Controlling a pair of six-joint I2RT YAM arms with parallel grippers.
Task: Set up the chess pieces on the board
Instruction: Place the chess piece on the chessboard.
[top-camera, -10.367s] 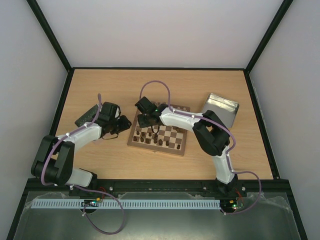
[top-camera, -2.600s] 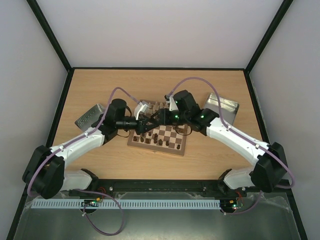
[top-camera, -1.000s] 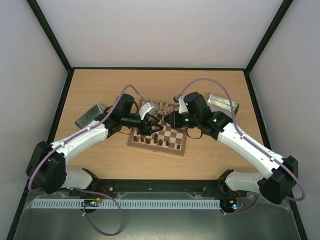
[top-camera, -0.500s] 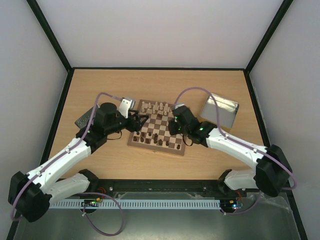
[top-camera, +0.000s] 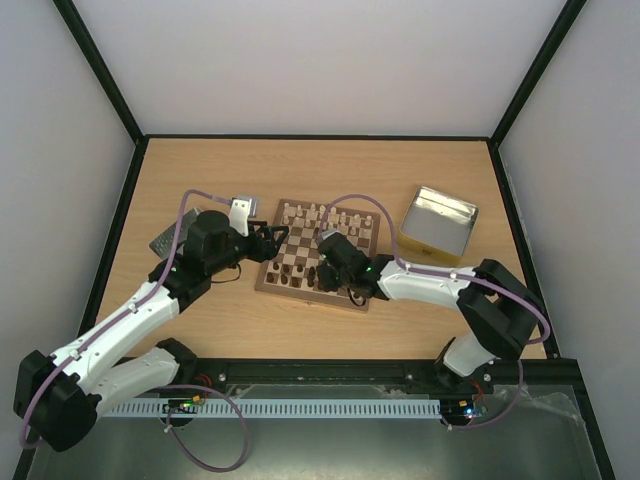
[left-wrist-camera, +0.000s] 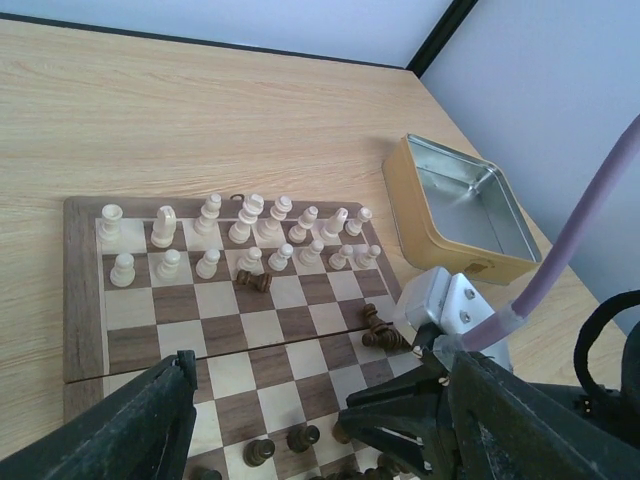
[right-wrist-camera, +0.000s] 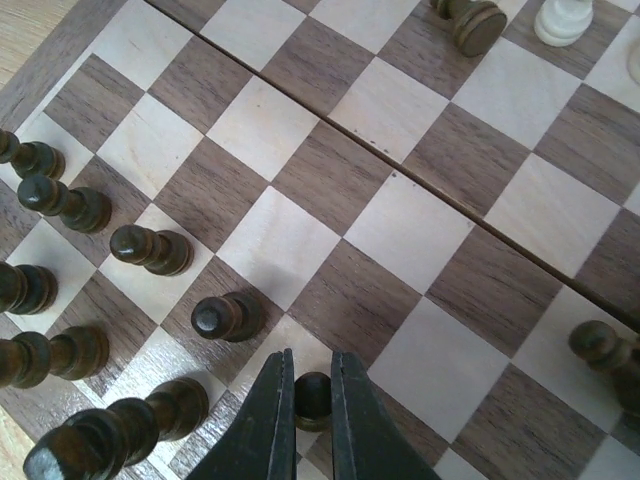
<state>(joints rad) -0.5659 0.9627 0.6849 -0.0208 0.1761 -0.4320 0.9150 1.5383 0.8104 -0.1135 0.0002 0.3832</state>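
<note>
Dark pawn (right-wrist-camera: 313, 400) is pinched by the closed right gripper (right-wrist-camera: 308, 370), low over the board (right-wrist-camera: 450, 365) among its dark rows. On release, the next pawn (right-wrist-camera: 225, 315) may be toppled by spreading fingers. Left gripper (top-camera: 278, 240) is held wide apart, empty.

Robot lab test cell, plain white walls (top-camera: 320, 60), black frame posts (top-camera: 99, 68), wooden tabletop (top-camera: 200, 165)
</note>
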